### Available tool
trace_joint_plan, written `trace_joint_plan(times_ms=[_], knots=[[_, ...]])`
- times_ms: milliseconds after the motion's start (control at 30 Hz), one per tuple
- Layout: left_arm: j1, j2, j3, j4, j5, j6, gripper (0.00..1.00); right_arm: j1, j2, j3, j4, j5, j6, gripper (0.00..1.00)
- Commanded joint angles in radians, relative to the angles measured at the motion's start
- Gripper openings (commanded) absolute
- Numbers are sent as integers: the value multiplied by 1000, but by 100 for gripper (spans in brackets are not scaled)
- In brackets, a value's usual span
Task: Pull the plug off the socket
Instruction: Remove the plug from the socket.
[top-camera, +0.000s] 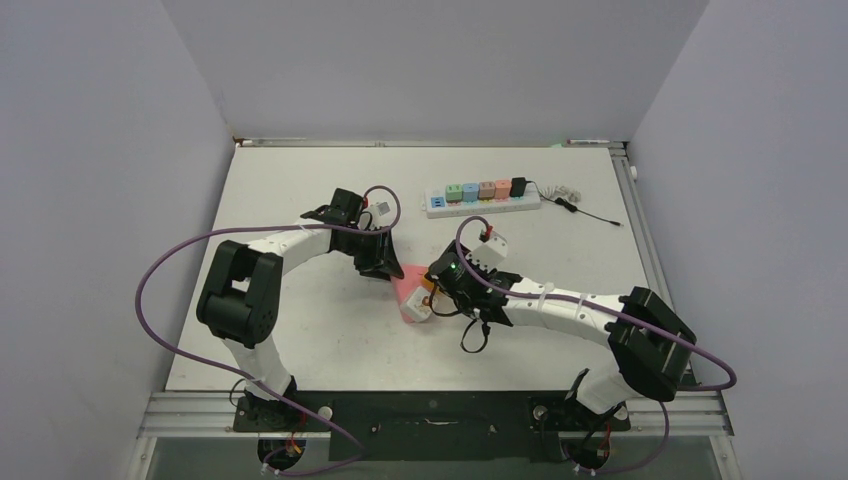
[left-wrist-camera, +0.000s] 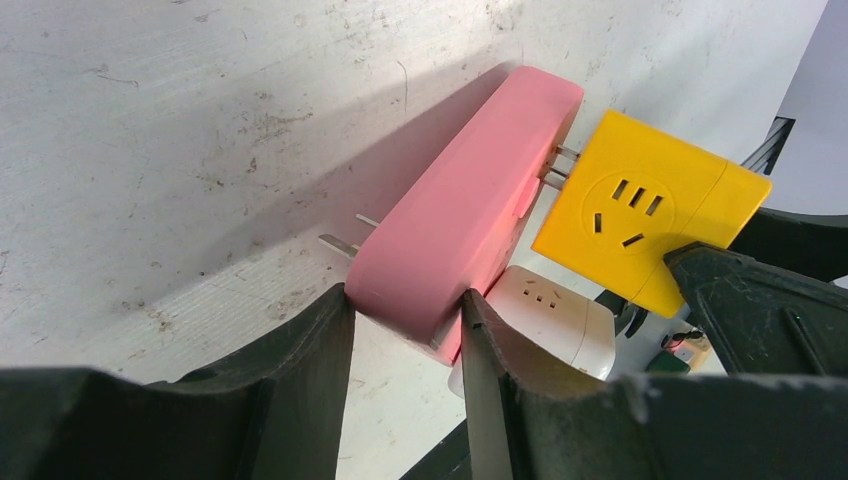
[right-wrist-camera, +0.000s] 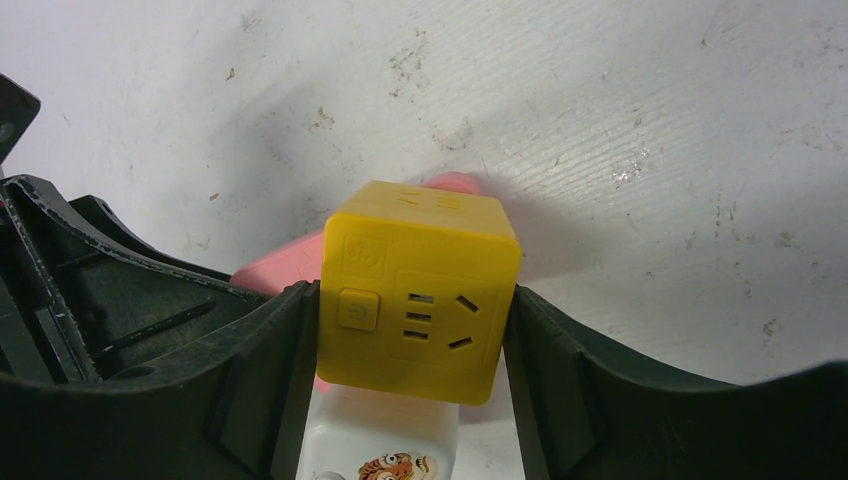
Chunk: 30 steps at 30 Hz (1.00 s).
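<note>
The pink socket block (left-wrist-camera: 465, 215) lies tilted over the table, and my left gripper (left-wrist-camera: 405, 305) is shut on its near end. A yellow cube plug (left-wrist-camera: 645, 210) sits at its far end with its metal prongs (left-wrist-camera: 560, 165) partly showing in a small gap between the two. My right gripper (right-wrist-camera: 410, 300) is shut on this yellow plug (right-wrist-camera: 420, 290), with one finger pressed on each side. A white plug (left-wrist-camera: 555, 325) with a tiger sticker is also stuck in the pink block. From above, both grippers meet at the pink socket (top-camera: 408, 296) in mid-table.
A white power strip (top-camera: 480, 198) carrying several coloured plugs lies at the back of the table, with a black cable (top-camera: 585, 208) trailing to its right. Grey walls close in the table on three sides.
</note>
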Motion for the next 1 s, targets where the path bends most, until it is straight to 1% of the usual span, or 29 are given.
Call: trace_joint_plan(times_ms=[0,333,633,967], knots=[[32,-10,8,39,-172,36,0,16,-9,31,-58,32,-26,5],[32,-5,7,38,-179,41,0,-62,-17,0,-23,-67,-51,5],[32,-1,6,40,-180,43,0,-176,-21,-60,30,-191,-59,5],[32,3,8,39,-183,43,0,-175,-20,-67,30,-187,-45,5]])
